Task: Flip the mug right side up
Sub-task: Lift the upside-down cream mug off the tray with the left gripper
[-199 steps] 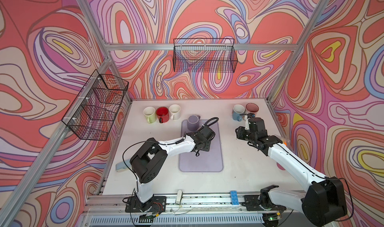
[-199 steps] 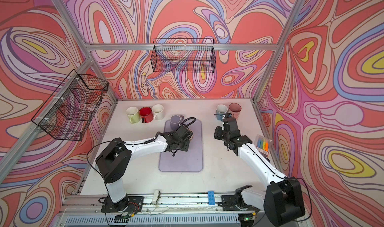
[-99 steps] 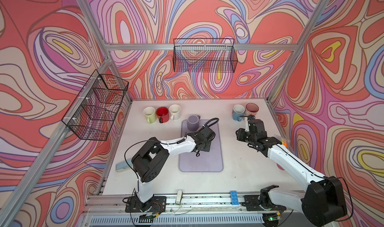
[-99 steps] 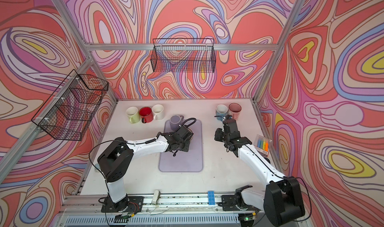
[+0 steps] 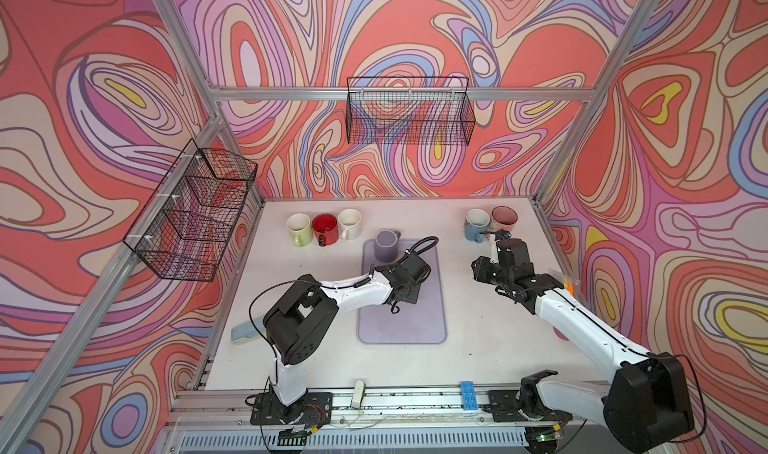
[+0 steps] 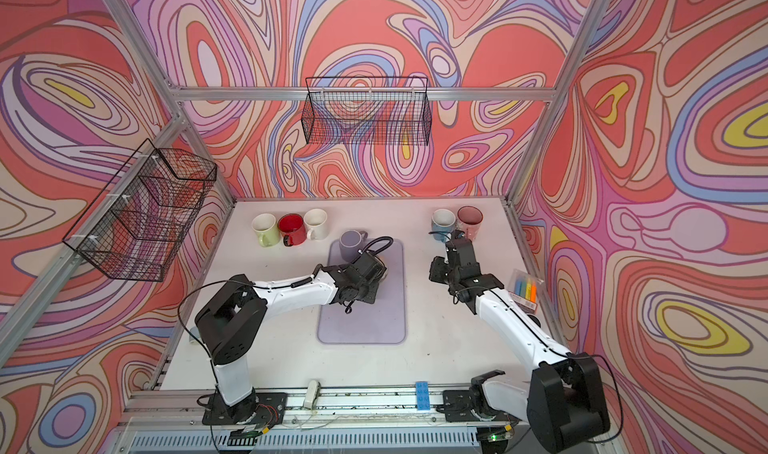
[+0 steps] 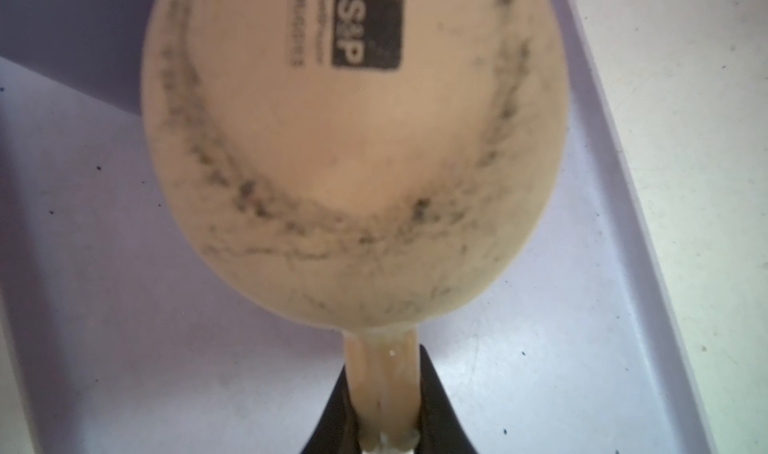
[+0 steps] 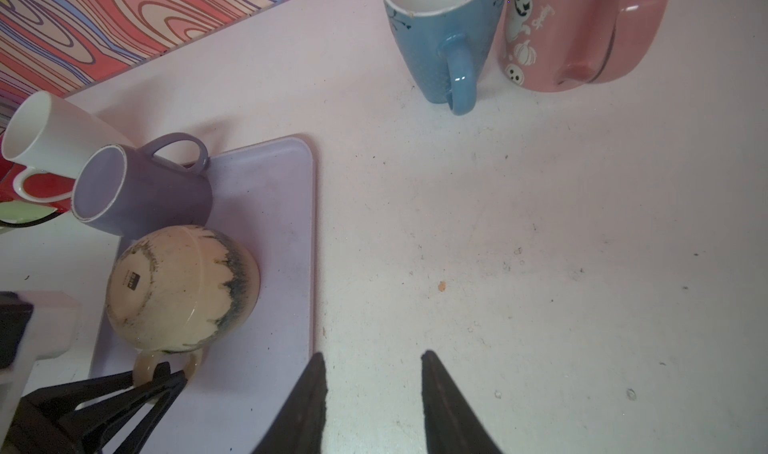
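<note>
the left pincer (image 7: 384,394) has just closed onto the handle (image 7: 380,360) of the cream mug (image 7: 353,140), which sits base-up on the lilac tray (image 8: 270,223), so lifting and inverting can likely begin; the right pincer (image 8: 374,373) stands apart, empty.

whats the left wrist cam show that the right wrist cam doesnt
Only left wrist: the black stamp on the base of the upside-down cream mug, readable. Only right wrist: the open right gripper, a blue mug, a pink ghost-print mug, a purple mug. Both: that cream mug on the lilac tray, its handle pinched by the left gripper.
</note>
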Robot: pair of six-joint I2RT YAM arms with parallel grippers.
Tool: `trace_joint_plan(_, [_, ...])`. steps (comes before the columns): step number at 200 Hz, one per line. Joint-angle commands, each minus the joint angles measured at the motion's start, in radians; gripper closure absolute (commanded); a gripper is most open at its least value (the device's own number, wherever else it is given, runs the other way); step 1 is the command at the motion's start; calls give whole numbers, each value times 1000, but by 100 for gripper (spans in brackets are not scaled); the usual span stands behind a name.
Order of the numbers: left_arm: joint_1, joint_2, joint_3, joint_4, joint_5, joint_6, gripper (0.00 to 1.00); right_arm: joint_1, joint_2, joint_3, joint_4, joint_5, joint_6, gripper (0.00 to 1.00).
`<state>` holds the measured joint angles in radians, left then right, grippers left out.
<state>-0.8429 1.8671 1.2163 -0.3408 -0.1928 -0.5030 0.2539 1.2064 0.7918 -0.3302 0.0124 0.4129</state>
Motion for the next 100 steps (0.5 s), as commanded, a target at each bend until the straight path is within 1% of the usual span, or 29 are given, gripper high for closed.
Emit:
trace_joint_plan(1, [0, -15, -8, -18, -49, 23, 87, -8, -3, -13, 0, 19, 9, 61])
trace_joint_plan(50, [1, -88, -35, 33, -36, 42, 93, -11, 4, -26, 11, 14, 15, 61])
trace_joint_plan(74, [0, -131, -64, 71, -5, 49, 96, -22, 9, -43, 29, -2, 23, 61])
trace_joint_plan(77, [0, -135, -67, 100, 0, 50, 96, -22, 11, -46, 31, -6, 24, 62])
trace_joint_plan(100, [1, -175, -100, 164, 42, 58, 97, -36, 14, -62, 47, -26, 30, 61])
